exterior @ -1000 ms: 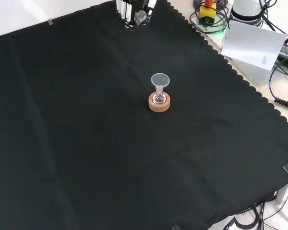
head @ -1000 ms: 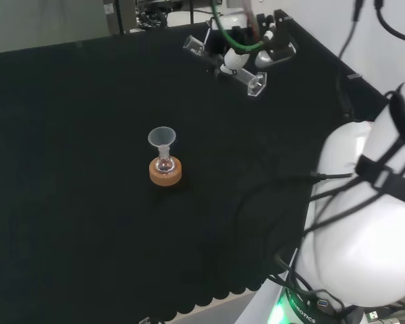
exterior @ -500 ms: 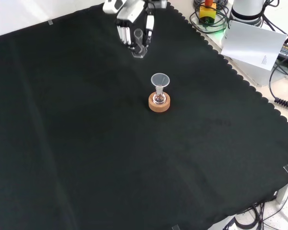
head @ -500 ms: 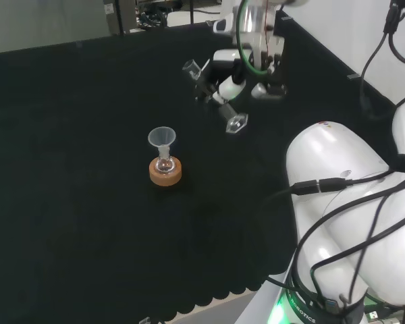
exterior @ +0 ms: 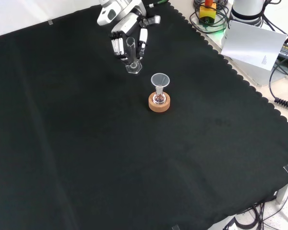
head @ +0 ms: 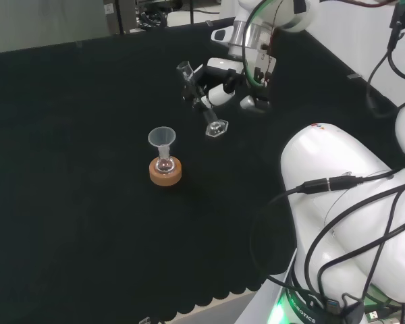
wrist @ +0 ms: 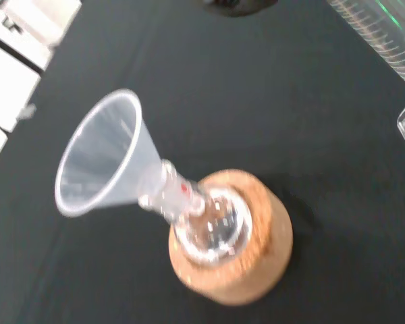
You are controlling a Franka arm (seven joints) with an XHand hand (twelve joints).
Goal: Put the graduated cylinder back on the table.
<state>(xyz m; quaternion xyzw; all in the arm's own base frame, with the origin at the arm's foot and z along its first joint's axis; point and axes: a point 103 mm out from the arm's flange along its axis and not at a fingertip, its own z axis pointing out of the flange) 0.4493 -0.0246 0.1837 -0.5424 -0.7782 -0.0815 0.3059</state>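
Moved closer to funnel on cork stand; hand curled round cylinder, foot above cloth.

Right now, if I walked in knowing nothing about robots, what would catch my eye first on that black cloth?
Probably the black and white hand at the far side of the cloth in the front view, its fingers curled round a clear graduated cylinder. Next, near the cloth's middle, a small flask in a cork ring, with a clear funnel in its neck.
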